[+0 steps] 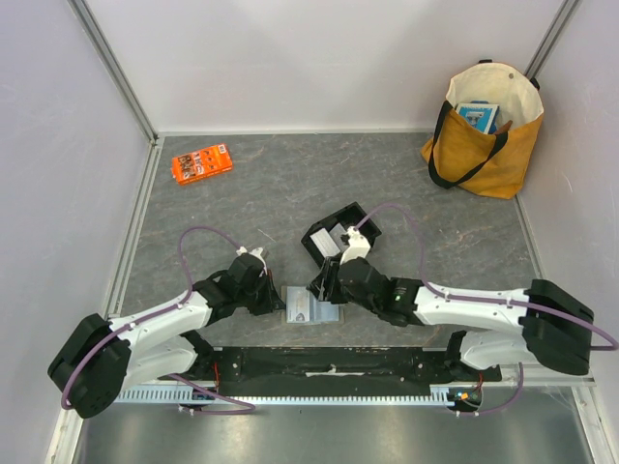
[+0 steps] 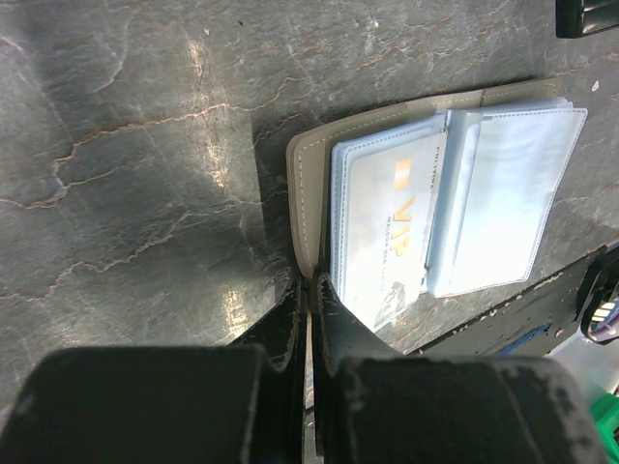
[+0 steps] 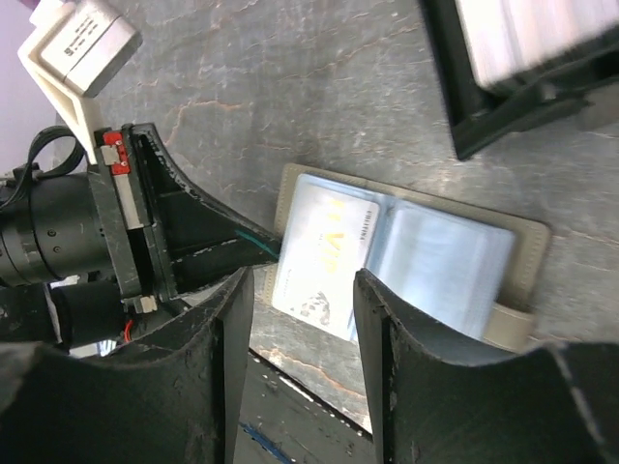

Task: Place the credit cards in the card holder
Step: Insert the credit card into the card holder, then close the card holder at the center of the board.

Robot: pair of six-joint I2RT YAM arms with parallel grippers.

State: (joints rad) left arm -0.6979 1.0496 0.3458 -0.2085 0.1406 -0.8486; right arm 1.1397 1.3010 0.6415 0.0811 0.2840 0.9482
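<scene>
The taupe card holder [image 1: 314, 309] lies open on the table between my two grippers, its clear bluish sleeves facing up [image 2: 513, 193] [image 3: 445, 261]. A pale credit card [image 2: 387, 227] printed "VIP" lies on its left half, partly tucked under a sleeve; it also shows in the right wrist view [image 3: 314, 256]. My left gripper [image 2: 309, 285] [image 1: 275, 295] is shut on the holder's taupe left edge. My right gripper [image 3: 302, 278] [image 1: 324, 287] is open and empty, well above the holder's back edge. More whitish cards [image 3: 542, 29] sit in the black tray.
The black open tray [image 1: 350, 209] stands just behind the holder. An orange packet [image 1: 201, 162] lies at the back left. A yellow tote bag [image 1: 484, 126] stands at the back right. The table's front edge runs right beside the holder.
</scene>
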